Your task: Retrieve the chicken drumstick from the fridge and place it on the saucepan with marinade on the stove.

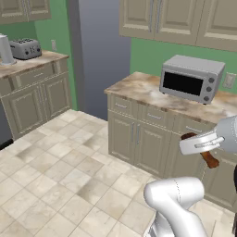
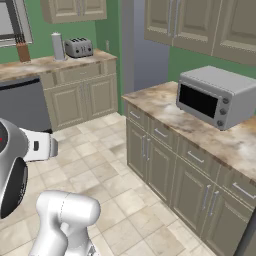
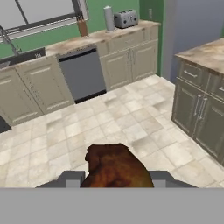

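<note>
A glossy reddish-brown chicken drumstick [image 3: 116, 168] with darker patches. Beige panelled cabinets [image 1: 139, 136], mottled tan-and-cream marble countertop [image 1: 139, 85], silver microwave [image 1: 190, 77] with black door, green walls [image 1: 148, 55], cream tiled floor [image 1: 60, 176].

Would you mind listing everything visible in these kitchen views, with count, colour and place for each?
chicken drumstick: one, orange-brown, held between the gripper's fingers above the tiled floor
toaster oven: one, silver with a dark door, on the marble counter
toaster: one, silver, on the far counter by the green wall
paper towel roll: one, white, upright beside the toaster
knife block: one, brown, on the far counter under the window
dishwasher: one, dark grey, set among the far base cabinets
sink faucet: one, grey, below the window
cabinets: many, beige, under the counters and on the walls
floor: beige tiles
gripper: one, white with dark tips, closed on the drumstick
</note>
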{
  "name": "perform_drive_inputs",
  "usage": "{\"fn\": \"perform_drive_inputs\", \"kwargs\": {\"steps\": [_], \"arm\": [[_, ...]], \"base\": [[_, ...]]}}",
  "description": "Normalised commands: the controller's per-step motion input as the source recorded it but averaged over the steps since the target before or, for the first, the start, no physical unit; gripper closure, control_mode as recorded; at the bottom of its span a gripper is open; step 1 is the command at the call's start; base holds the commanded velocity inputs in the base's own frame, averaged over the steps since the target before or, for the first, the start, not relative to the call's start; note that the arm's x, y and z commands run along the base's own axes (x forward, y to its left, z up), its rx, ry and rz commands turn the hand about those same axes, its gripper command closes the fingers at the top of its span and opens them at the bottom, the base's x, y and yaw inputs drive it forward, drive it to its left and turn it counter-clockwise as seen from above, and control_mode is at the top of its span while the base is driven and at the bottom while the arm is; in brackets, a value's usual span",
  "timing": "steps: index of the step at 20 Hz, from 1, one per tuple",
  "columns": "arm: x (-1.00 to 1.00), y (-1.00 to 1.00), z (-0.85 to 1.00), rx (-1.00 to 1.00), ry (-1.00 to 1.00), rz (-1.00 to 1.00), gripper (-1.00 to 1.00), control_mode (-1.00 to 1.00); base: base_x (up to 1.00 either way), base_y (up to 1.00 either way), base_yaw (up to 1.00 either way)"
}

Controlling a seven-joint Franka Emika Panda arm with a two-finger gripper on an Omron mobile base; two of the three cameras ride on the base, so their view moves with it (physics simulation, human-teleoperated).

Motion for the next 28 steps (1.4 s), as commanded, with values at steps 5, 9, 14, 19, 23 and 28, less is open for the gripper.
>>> {"fn": "perform_drive_inputs", "kwargs": {"steps": [5, 9, 14, 19, 23, 28], "arm": [[0.00, 0.00, 0.00, 0.00, 0.00, 0.00, 1.00, 1.00], [0.00, 0.00, 0.00, 0.00, 0.00, 0.00, 1.00, 1.00], [0.00, 0.00, 0.00, 0.00, 0.00, 0.00, 1.00, 1.00], [0.00, 0.00, 0.00, 0.00, 0.00, 0.00, 1.00, 1.00], [0.00, 0.00, 0.00, 0.00, 0.00, 0.00, 1.00, 1.00], [0.00, 0.00, 0.00, 0.00, 0.00, 0.00, 1.00, 1.00]], "base": [[0.03, 0.07, 0.35], [0.05, 0.11, 0.34], [0.09, 0.12, 0.34], [0.14, 0.14, 0.34], [0.15, 0.13, 0.34], [0.16, 0.11, 0.35]]}}
